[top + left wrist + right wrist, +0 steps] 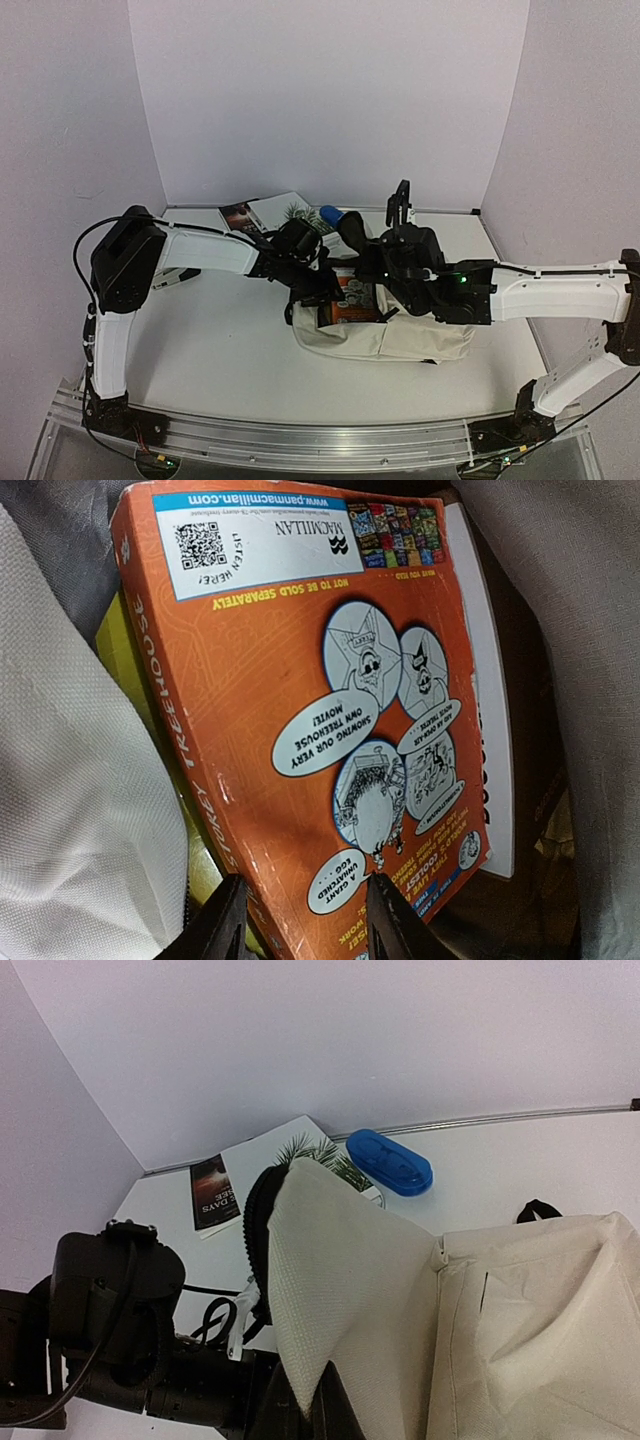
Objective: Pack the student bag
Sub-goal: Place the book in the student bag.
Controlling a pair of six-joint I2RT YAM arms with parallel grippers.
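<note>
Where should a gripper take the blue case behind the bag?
Across the narrow middle of the blue case, straight down from above, I'd say. It lies flat, a long oval, so its long sides suit a pinch and its rounded ends could slip. The bag lies in front, hindering a low approach.

Right tool (318, 1412) behind student bag (520, 1340) flap

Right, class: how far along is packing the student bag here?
Done: a white book sits inside the student bag. In hand: the right gripper pinches its flap open while the left gripper is open over an orange book in the bag. Left: a blue case and a dark-covered book lie outside behind it.
</note>
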